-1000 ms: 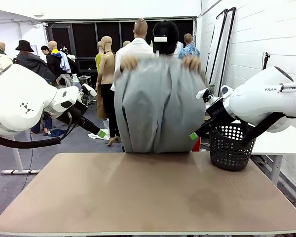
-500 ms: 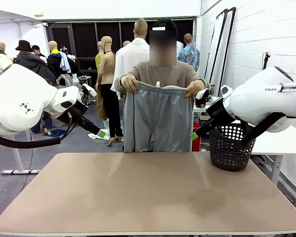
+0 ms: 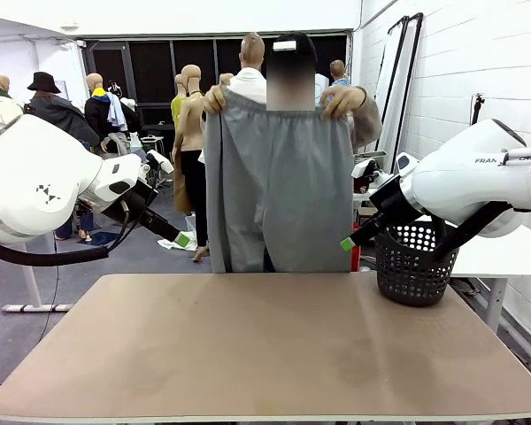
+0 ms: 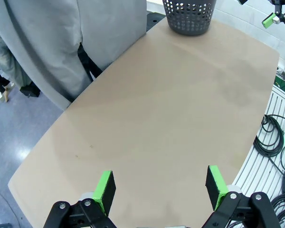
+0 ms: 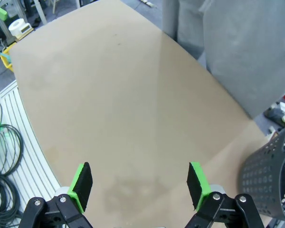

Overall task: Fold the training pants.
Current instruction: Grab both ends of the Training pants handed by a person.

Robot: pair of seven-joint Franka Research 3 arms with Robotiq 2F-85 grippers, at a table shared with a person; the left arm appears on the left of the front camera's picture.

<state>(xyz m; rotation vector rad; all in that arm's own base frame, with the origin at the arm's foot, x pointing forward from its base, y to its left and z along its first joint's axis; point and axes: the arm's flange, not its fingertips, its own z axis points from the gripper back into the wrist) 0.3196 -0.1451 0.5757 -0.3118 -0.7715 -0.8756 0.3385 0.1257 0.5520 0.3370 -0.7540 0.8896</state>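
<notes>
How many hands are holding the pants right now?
2, both the person's: one hand at the waistband's picture-left corner, the other hand at its picture-right corner, holding the training pants up beyond the table. No hidden hand apparent.

both arms angle inward from either side, left gripper [image 4: 159,172] and right gripper [image 5: 138,166] spread wide, holding nothing.

A black perforated basket [image 3: 413,263] stands on the tan table [image 3: 248,354].
</notes>
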